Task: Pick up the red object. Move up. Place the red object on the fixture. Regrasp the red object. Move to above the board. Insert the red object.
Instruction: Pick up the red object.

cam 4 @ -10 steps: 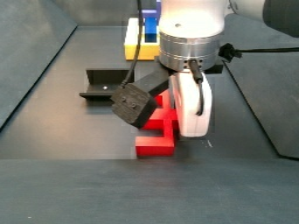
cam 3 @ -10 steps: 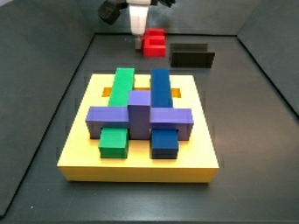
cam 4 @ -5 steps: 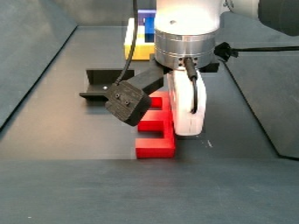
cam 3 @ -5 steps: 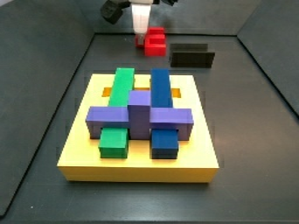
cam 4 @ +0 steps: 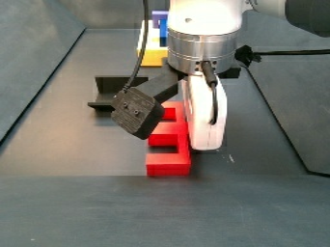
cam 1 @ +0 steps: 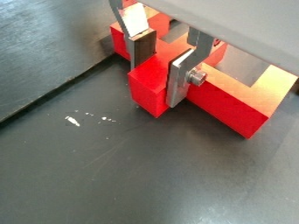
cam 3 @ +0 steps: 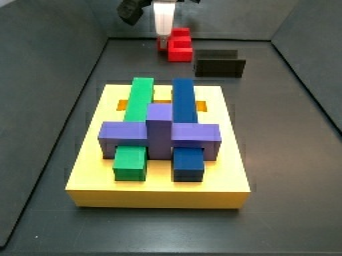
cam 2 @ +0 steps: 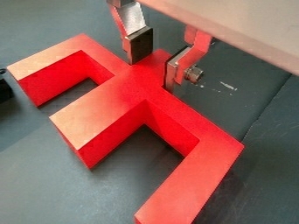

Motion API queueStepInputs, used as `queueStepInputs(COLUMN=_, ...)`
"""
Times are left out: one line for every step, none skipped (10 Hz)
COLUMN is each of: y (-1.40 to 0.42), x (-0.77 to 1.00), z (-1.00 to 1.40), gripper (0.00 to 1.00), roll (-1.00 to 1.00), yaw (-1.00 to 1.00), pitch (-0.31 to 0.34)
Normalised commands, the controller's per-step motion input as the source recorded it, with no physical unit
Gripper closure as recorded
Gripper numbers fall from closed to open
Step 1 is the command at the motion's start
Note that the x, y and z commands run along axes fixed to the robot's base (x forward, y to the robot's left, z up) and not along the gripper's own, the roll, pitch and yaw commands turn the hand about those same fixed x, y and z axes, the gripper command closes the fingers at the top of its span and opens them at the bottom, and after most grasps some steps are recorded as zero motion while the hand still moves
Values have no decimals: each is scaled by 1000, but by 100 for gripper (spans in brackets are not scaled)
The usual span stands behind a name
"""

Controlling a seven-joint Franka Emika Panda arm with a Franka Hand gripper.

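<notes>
The hand is clamped on the centre stub of the bright red bridge-shaped plastic block, which seems barely off the worktop, so every later step remains.

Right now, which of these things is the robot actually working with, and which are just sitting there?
In use: red object, gripper straddling its centre stub.
Just there: fixture, board, green, blue and purple bars on the board.

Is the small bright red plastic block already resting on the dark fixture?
No, the red block lies on the floor under the gripper, apart from the fixture.
</notes>
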Motion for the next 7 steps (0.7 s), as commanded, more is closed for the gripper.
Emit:
queueStepInputs(y=0, x=0, z=0, gripper=100, roll=0, yaw=0, pitch=0)
queueStepInputs(y=0, x=0, z=0, gripper=100, roll=0, yaw=0, pitch=0)
queueStepInputs(y=0, x=0, z=0, gripper=100, roll=0, yaw=0, pitch=0)
queueStepInputs(y=0, x=0, z=0, gripper=100, roll=0, yaw=0, pitch=0)
queueStepInputs(y=0, x=0, z=0, gripper=100, roll=0, yaw=0, pitch=0)
queueStepInputs(y=0, x=0, z=0, gripper=100, roll=0, yaw=0, pitch=0)
queueStepInputs(y=0, x=0, z=0, gripper=100, roll=0, yaw=0, pitch=0)
